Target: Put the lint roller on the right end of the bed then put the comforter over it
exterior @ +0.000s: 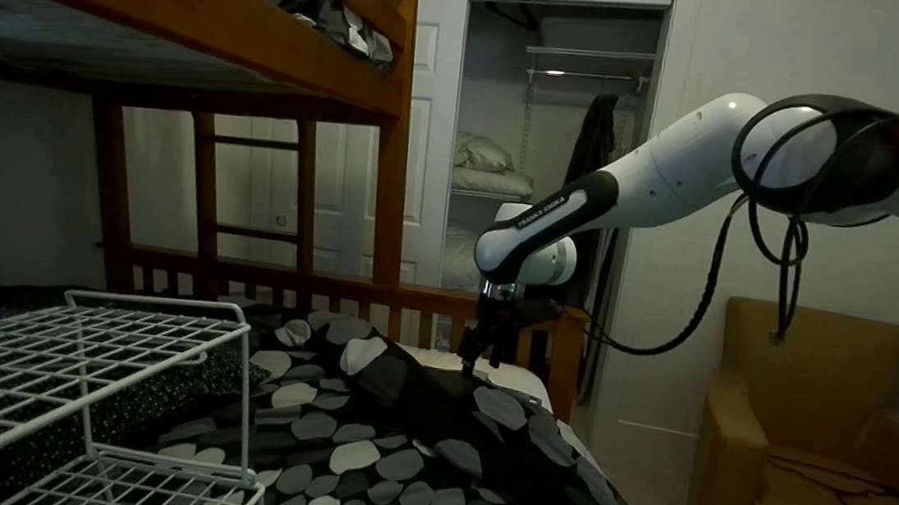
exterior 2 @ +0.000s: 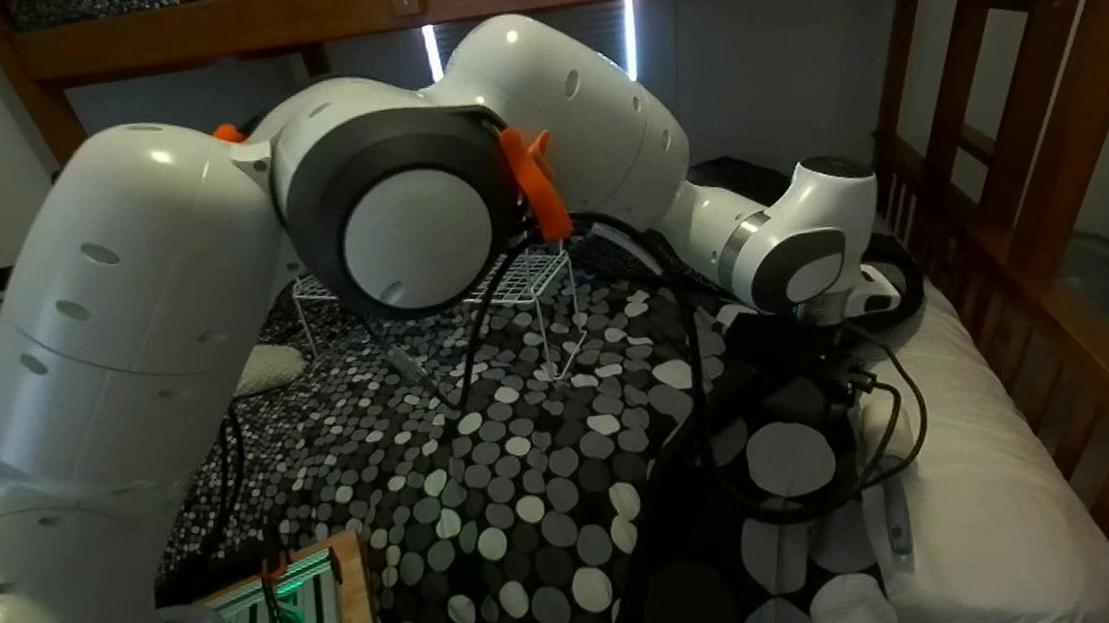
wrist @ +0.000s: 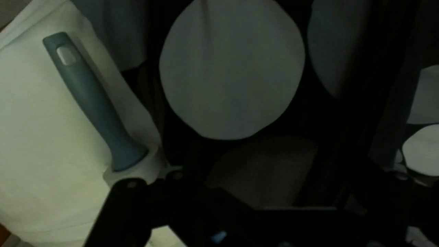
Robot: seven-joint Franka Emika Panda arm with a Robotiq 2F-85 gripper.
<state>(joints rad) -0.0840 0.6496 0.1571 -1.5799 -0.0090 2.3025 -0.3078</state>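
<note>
Nearest in an exterior view, a white wire-grid rack [exterior: 63, 411] is standing in the foreground, and beside it a large soft black comforter [exterior: 396, 463], printed with white and grey rounded spots, is spreading in loose folds. Over the comforter's far part, a black two-fingered gripper [exterior: 482, 361] is hanging tips-down from a smooth white jointed arm [exterior: 663, 174]; whether the tips are touching the comforter, I cannot tell. In the wrist view its dark fingers [wrist: 127, 195] are standing wide apart, released, with the spotted comforter showing between them. A lint roller [wrist: 102, 111] with a tapered blue-grey handle and a white cylindrical roll is lying on a smooth white sheet [wrist: 48, 144], just beside the comforter's edge, and the gripper is hiding part of the roll. Farther back, a brown wooden slatted bunk bed [exterior: 389, 222] is framing that end of the sheet, and a tan upholstered armchair [exterior: 814, 362] is standing apart from it. Farthest, pale pillows [exterior: 494, 178] and a dark hanging garment [exterior: 593, 134] are filling part of a white closet [exterior: 497, 100].
</note>
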